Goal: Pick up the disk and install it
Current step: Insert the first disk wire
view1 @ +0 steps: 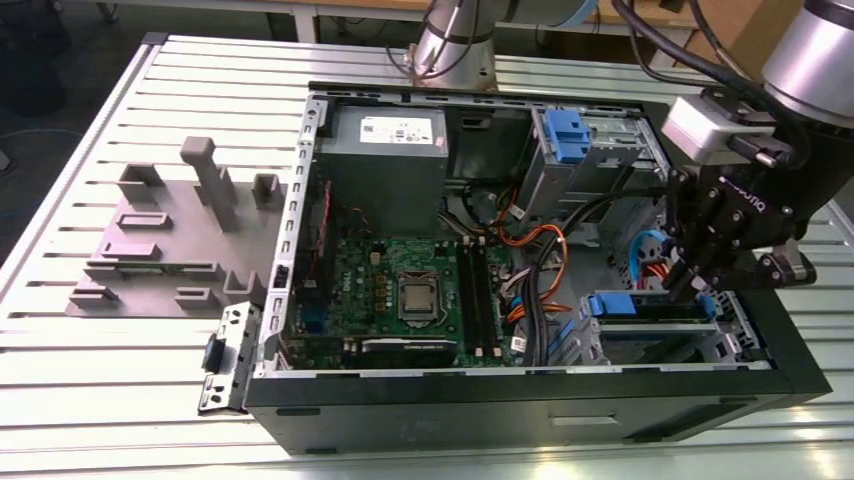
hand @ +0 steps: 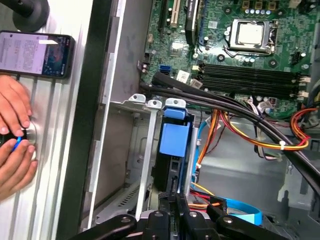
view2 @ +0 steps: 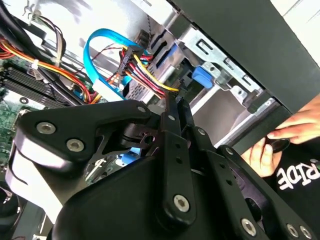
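Gripper point(view1: 691, 285) of mine is down at the drive cage point(view1: 667, 345) in the corner of the open PC case point(view1: 534, 405), fingers pinched shut on the disk point(hand: 172, 150). That disk sits in a bay slot, blue rail end showing. Cables point(hand: 260, 137) run alongside, motherboard point(view1: 400, 290) further in, and a person's hand point(hand: 15, 150) rests outside on the table point(view1: 107, 380).

Silver-grey cylindrical arm point(view1: 821, 50) with black cables. Pale grey camera block point(view1: 717, 125) at wrist. Black gripper point(view1: 705, 262): matte linkage bars, silver round-head screws, white lettering on housing. Person's black shirt point(view2: 300, 182) printed with white letters.
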Robot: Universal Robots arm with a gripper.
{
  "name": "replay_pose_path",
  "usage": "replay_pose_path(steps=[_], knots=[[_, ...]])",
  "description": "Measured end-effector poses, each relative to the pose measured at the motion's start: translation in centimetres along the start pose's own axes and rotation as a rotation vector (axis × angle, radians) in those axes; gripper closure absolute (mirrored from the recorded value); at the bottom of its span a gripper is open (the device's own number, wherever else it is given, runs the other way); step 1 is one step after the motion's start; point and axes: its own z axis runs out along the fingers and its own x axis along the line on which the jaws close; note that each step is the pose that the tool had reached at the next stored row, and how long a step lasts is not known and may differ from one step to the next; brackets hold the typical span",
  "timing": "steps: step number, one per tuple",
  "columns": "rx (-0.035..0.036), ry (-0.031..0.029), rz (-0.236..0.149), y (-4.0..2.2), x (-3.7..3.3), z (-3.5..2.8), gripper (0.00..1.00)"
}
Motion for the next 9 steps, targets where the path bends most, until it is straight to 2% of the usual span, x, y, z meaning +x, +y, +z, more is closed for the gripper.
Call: replay_pose_path(steps=[3,9], knots=[[0.0018,-0.0081,0.0,0.0,-0.01,0.04,0.83],[0.0024,-0.0099,0.002,0.02,0.12,0.08,0.83]])
